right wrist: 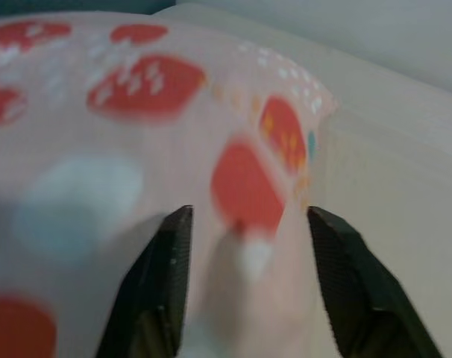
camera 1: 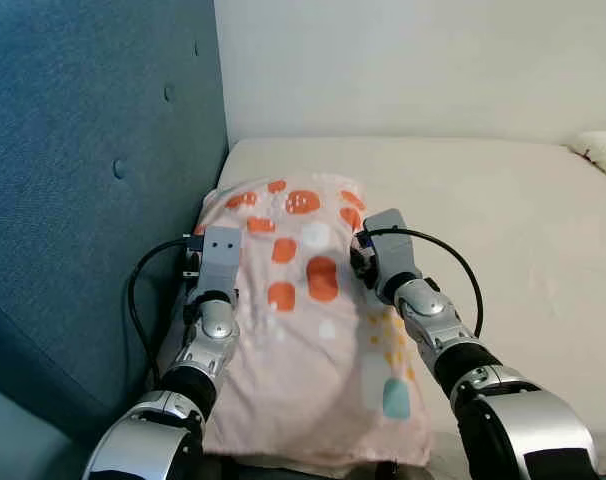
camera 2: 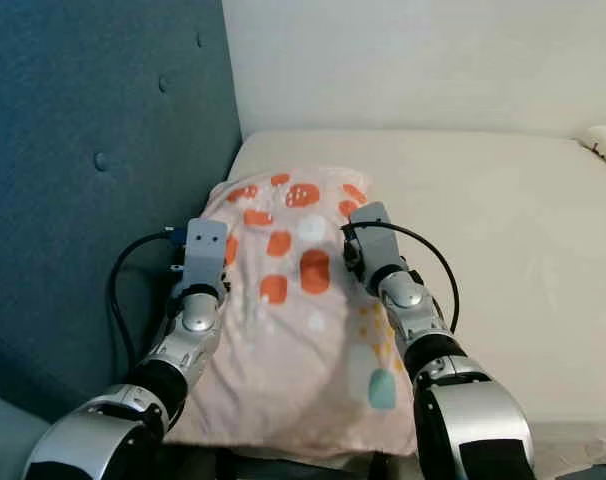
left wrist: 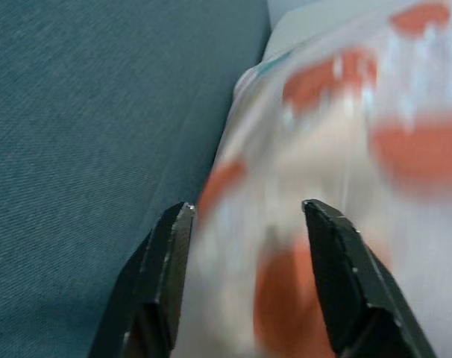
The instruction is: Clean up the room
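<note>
Pillow [camera 1: 308, 300] lies on the mattress [camera 1: 503, 230] at its headboard-side edge, long axis running away from robot. Left gripper [left wrist: 245, 280] and right gripper [right wrist: 245, 280] both open, straddling pillow's two long sides w/ fabric between fingers. Equally near.

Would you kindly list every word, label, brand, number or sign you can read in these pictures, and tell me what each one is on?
None: no readable text.
The pink pillow with orange, white and teal patches bears only a printed pattern, no letters.
The blue upholstered headboard, the cream mattress and the pale wall are plain.
The left gripper and right gripper, both open around pillow fabric, show no markings.
</note>
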You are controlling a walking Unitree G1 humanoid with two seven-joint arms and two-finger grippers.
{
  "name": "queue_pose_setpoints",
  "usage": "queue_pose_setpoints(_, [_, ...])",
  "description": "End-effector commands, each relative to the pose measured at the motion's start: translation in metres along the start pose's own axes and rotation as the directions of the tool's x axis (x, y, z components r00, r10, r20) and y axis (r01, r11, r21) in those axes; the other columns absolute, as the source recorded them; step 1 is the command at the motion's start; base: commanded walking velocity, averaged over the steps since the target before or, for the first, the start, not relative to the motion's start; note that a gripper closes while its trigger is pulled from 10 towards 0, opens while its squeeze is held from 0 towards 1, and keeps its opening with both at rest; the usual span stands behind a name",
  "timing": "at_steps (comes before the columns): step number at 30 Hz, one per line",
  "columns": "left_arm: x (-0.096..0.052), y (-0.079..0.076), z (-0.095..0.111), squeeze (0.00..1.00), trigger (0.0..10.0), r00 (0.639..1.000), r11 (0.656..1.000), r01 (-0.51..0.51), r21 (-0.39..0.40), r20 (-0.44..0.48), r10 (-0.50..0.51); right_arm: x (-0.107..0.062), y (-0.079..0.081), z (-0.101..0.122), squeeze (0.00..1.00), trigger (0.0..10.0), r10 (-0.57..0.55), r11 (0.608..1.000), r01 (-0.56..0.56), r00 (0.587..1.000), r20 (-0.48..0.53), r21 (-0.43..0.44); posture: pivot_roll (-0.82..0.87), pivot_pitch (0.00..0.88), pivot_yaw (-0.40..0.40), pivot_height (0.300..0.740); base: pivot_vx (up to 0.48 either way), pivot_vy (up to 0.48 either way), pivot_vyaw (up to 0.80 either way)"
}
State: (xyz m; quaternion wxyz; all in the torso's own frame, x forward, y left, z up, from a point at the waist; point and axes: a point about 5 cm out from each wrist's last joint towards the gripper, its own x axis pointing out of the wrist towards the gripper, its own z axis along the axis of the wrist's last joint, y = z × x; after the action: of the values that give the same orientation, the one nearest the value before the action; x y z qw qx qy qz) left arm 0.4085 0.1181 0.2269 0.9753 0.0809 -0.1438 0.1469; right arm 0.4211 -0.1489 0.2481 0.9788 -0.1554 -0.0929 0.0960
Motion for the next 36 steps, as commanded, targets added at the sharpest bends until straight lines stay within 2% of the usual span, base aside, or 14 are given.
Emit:
queue_pose_setpoints(1, [-0.007, -0.007, -0.006, 0.98, 10.0, 1.0, 0.999, 0.027, -0.017, -0.01, -0.027, -0.004, -0.002, -0.01, 0.04, 10.0, -0.019, 1.0, 0.019, 0.999, -0.027, -0.019, 0.16, 0.422, -0.01, 0.582, 0.0, 0.0, 0.0])
queue_pose_setpoints(2, [-0.009, -0.008, -0.009, 0.0, 10.0, 0.999, 0.999, 0.043, -0.009, -0.013, -0.043, -0.006, -0.004, -0.013, 0.0, 10.0, -0.054, 0.998, 0.053, 0.998, -0.033, -0.02, 0.16, 0.421, -0.01, 0.582, 0.0, 0.0, 0.0])
queue_pose_setpoints(7, [-0.01, -0.007, -0.011, 0.0, 10.0, 0.999, 0.999, 0.047, -0.008, -0.015, -0.047, -0.008, -0.007, -0.017, 0.0, 10.0, -0.095, 0.995, 0.095, 0.995, -0.034, -0.007, 0.16, 0.419, -0.008, 0.582, 0.0, 0.0, 0.0])
queue_pose_setpoints(11, [-0.009, -0.002, -0.011, 0.0, 10.0, 0.998, 0.997, 0.058, -0.049, 0.002, -0.058, -0.015, -0.015, -0.029, 0.0, 10.0, -0.173, 0.98, 0.175, 0.984, -0.039, 0.093, 0.15, 0.401, -0.006, 0.582, 0.0, 0.0, 0.0])
queue_pose_setpoints(14, [-0.009, 0.005, -0.014, 0.0, 10.0, 0.999, 0.995, 0.053, -0.084, 0.01, -0.052, -0.019, -0.017, -0.034, 0.0, 10.0, -0.197, 0.972, 0.201, 0.979, -0.042, 0.122, 0.13, 0.384, -0.004, 0.582, 0.0, 0.0, 0.0])
queue_pose_setpoints(17, [-0.01, 0.023, -0.02, 0.0, 10.0, 0.996, 0.991, 0.079, -0.107, 0.054, -0.073, -0.025, -0.019, -0.045, 0.0, 10.0, -0.23, 0.954, 0.235, 0.972, -0.05, 0.187, 0.1, 0.344, -0.001, 0.582, 0.0, 0.0, 0.0])
queue_pose_setpoints(18, [-0.01, 0.023, -0.02, 0.0, 10.0, 0.996, 0.991, 0.079, -0.107, 0.054, -0.073, -0.025, -0.019, -0.045, 0.0, 10.0, -0.23, 0.954, 0.235, 0.972, -0.05, 0.187, 0.1, 0.344, -0.001, 0.582, 0.0, 0.0, 0.0])
queue_pose_setpoints(19, [-0.013, 0.039, -0.024, 0.0, 10.0, 0.987, 0.987, 0.137, -0.08, 0.1, -0.129, -0.031, -0.017, -0.055, 0.0, 10.0, -0.238, 0.94, 0.248, 0.969, -0.071, 0.236, 0.08, 0.306, 0.004, 0.582, 0.0, 0.0, 0.0])
queue_pose_setpoints(23, [-0.017, 0.053, -0.033, 0.0, 10.0, 0.977, 0.98, 0.192, -0.059, 0.103, -0.186, -0.038, -0.015, -0.065, 0.0, 10.0, -0.25, 0.924, 0.262, 0.965, -0.081, 0.277, 0.07, 0.28, 0.009, 0.582, 0.0, 0.0, 0.0])
queue_pose_setpoints(26, [-0.026, 0.076, -0.053, 0.0, 10.0, 0.98, 0.98, 0.195, -0.043, 0.042, -0.193, -0.05, -0.006, -0.082, 0.0, 10.0, -0.276, 0.898, 0.292, 0.956, -0.096, 0.329, 0.05, 0.24, 0.01, 0.582, 0.0, 0.0, 0.0])
queue_pose_setpoints(28, [-0.032, 0.08, -0.06, 0.0, 10.0, 0.979, 0.978, 0.202, -0.052, 0.022, -0.201, -0.055, -0.001, -0.087, 0.0, 10.0, -0.274, 0.891, 0.288, 0.957, -0.09, 0.35, 0.04, 0.22, 0.009, 0.582, 0.0, 0.0, 0.0])
queue_pose_setpoints(32, [-0.045, 0.079, -0.072, 0.0, 10.0, 0.971, 0.967, 0.232, -0.101, -0.024, -0.236, -0.065, 0.007, -0.095, 0.0, 10.0, -0.276, 0.886, 0.284, 0.958, -0.077, 0.366, 0.03, 0.202, 0.006, 0.582, 0.0, 0.0, 0.0])
queue_pose_setpoints(35, [-0.074, 0.064, -0.086, 0.0, 10.0, 0.941, 0.933, 0.311, -0.179, -0.076, -0.329, -0.087, 0.028, -0.108, 0.0, 10.0, -0.236, 0.903, 0.244, 0.969, -0.066, 0.355, 0.02, 0.171, 0.005, 0.582, 0.0, 0.0, 0.0])
queue_pose_setpoints(36, [-0.074, 0.064, -0.086, 0.0, 10.0, 0.941, 0.933, 0.311, -0.179, -0.076, -0.329, -0.087, 0.028, -0.108, 0.0, 10.0, -0.236, 0.903, 0.244, 0.969, -0.066, 0.355, 0.02, 0.171, 0.005, 0.582, 0.0, 0.0, 0.0])
